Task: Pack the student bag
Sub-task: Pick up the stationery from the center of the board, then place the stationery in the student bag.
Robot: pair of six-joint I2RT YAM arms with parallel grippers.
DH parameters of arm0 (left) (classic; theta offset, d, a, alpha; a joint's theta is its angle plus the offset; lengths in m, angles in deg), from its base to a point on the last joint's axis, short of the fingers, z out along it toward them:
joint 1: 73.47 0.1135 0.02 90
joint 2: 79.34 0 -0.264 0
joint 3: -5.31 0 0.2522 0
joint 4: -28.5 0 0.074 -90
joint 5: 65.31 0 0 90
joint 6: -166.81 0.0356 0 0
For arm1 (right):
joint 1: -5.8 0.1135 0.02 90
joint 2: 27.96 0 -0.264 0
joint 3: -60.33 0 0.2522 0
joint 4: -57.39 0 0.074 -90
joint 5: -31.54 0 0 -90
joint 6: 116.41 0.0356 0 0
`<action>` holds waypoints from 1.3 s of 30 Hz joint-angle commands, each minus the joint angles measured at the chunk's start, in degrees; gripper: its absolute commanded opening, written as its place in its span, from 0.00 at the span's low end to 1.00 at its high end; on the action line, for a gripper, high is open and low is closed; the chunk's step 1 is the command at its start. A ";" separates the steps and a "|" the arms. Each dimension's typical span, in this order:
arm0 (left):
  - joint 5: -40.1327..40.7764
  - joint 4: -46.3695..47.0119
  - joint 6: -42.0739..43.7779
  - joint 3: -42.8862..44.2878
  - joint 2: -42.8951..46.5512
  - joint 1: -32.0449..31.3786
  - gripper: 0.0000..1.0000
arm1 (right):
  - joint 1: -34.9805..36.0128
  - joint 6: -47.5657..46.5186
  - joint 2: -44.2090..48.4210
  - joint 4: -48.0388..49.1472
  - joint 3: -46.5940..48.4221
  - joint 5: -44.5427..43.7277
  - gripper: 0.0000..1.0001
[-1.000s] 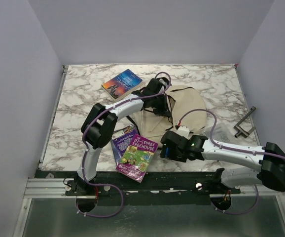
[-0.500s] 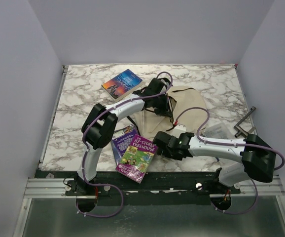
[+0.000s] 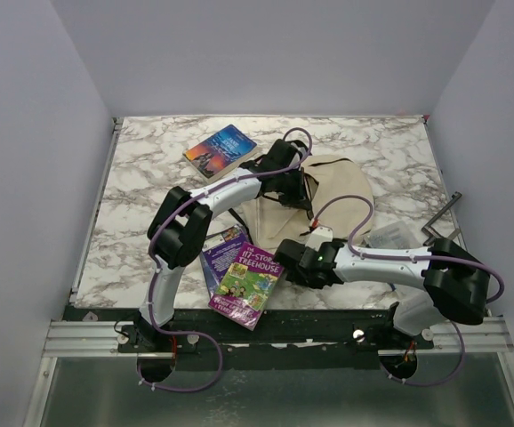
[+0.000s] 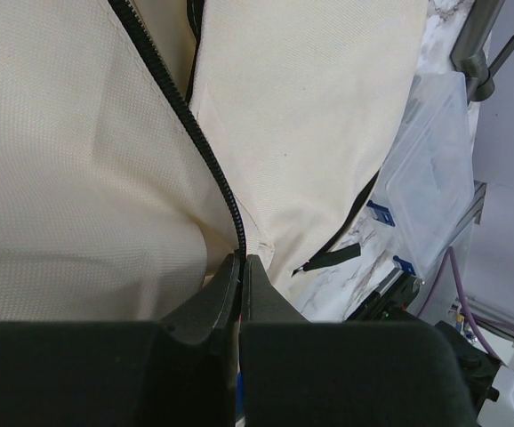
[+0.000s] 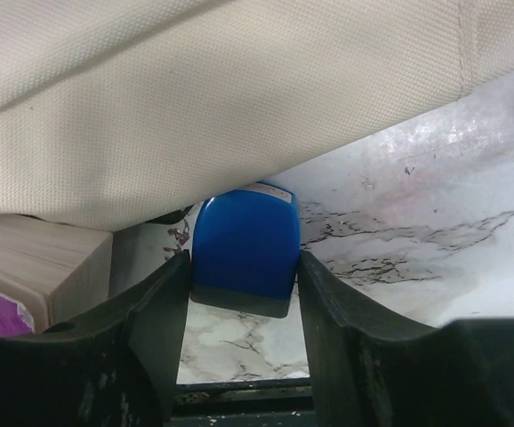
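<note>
The student bag (image 3: 328, 191) lies flat in the middle of the worktop (image 3: 146, 178), slightly toward my right side. My left arm (image 3: 226, 189) reaches across to the edge of its opening, near the bag's middle. There my left jaws are clenched on the black zipper trim (image 4: 205, 156), pinching the bag's edge where the cream fabric folds.

The next move turns on a small blue object (image 5: 244, 245). It sits on the worktop at the bag's near edge, its far end tucked just under the overhanging fabric. It lies straight ahead of my right jaws, one finger along each of its long sides. Its long axis runs away from my wrist, in line with the fingers. The fingers sit right at its flanks, but I cannot tell whether they are pressing it or only bracketing it. My right arm (image 3: 381, 264) is plainly the nearer one; my left is busy at the opening's edge.

Just to the left of the blue object is a stack of books (image 3: 244, 276), and another book (image 3: 221, 149) lies beyond the bag.

The bag's inside is hidden in every view, so I cannot say what it holds. A clear plastic box (image 3: 390, 236) sits just beside the bag on my right, and I cannot make out its contents.
</note>
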 commanded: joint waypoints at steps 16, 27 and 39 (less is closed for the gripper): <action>-1.13 -1.42 2.52 1.23 0.40 -0.75 0.00 | -0.01 -15.67 9.85 -16.39 11.85 -13.78 0.01; -1.07 -0.83 3.02 1.16 1.52 -0.77 0.00 | -33.70 -44.52 12.46 9.01 12.61 9.28 0.01; -0.79 -0.18 3.95 -0.92 3.88 -0.09 0.00 | -55.02 -49.23 -5.09 34.38 9.07 55.69 0.02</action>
